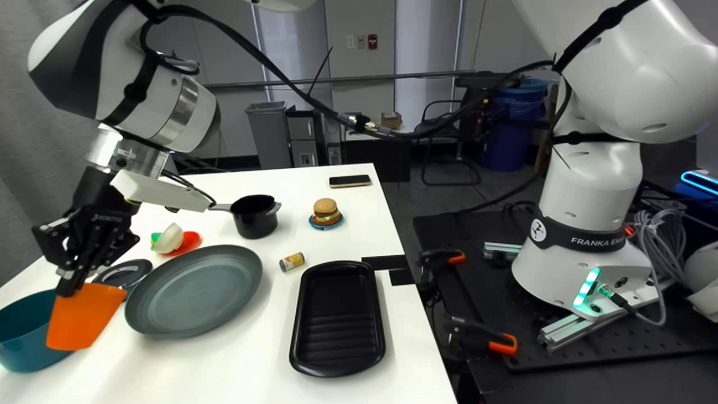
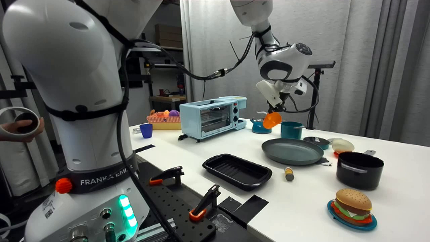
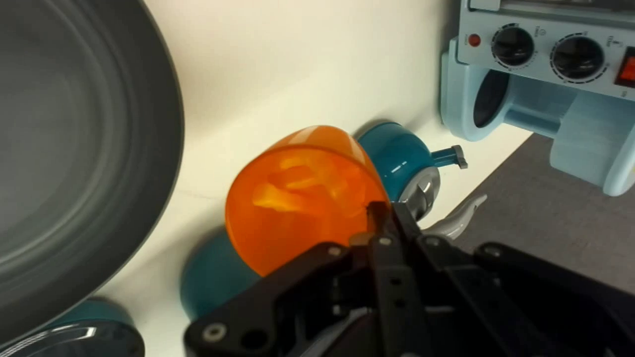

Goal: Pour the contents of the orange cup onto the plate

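"Wrist view: the gripper (image 3: 388,210) is pinching the orange cup (image 3: 302,233) at its rim, and yellow sticks (image 3: 278,198) are lying inside."

"And where are we seeing the orange cup?"

"It's hanging in the air beside the plate (image 3: 144,114), not over it. I'm guessing we're seeing the lining-up before the pour."

"Which way is it pointing?"

"In an exterior view the orange cup (image 1: 84,320) is leaning, its long axis slanting, its mouth facing upward and seemingly toward the plate."

"Then the next move is probably calling for bringing it over the plate and tipping the mouth down."
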Controlling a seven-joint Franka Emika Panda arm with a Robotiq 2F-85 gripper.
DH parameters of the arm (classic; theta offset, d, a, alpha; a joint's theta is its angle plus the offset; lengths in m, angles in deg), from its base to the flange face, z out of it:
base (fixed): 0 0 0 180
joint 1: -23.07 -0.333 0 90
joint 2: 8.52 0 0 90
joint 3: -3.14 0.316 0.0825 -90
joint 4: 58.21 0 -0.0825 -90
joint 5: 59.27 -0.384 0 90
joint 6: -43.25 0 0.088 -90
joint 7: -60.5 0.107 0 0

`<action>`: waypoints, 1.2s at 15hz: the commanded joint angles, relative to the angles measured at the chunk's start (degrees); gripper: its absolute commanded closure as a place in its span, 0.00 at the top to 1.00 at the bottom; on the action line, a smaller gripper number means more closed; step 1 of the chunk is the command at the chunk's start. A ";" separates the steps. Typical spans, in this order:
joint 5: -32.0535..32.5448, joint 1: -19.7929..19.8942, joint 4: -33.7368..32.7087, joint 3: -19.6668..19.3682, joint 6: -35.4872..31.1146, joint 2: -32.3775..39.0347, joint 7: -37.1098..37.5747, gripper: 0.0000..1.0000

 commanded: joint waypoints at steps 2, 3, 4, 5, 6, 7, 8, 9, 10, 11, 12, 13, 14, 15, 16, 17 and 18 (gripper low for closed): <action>-13.84 1.27 -0.94 1.25 2.37 -0.21 -9.06 0.01; -16.57 0.71 -0.98 0.59 2.71 -0.36 -10.72 0.01; -19.10 0.12 -1.01 -0.18 3.12 -0.51 -12.32 0.01; -21.25 -0.50 -0.99 -1.03 3.60 -0.67 -13.74 0.01; -23.09 -1.16 -0.95 -1.98 4.25 -0.85 -14.96 0.01; -24.76 -1.80 -0.92 -2.98 5.15 -1.00 -16.15 0.01; -26.24 -2.39 -0.95 -3.95 6.07 -1.08 -17.23 0.01; -27.64 0.51 1.49 -5.62 10.27 -3.49 -20.48 0.01; -29.09 0.46 1.43 -6.75 12.09 -3.63 -22.04 0.01; -30.60 0.60 1.33 -8.32 14.64 -3.86 -23.86 0.01; -31.98 0.53 1.28 -10.12 17.08 -4.18 -25.25 0.01; -33.00 0.48 1.16 -11.96 19.59 -4.37 -26.43 0.01; -33.59 0.10 1.00 -13.79 21.67 -4.55 -27.16 0.01; -34.03 -0.44 0.64 -15.32 23.54 -4.73 -27.47 0.01; -34.47 -0.84 0.70 -16.46 25.46 -4.96 -28.08 0.01; -34.87 -1.24 0.52 -17.30 27.18 -5.00 -28.51 0.01; -35.61 -1.41 0.50 -17.79 28.99 -5.07 -29.17 0.01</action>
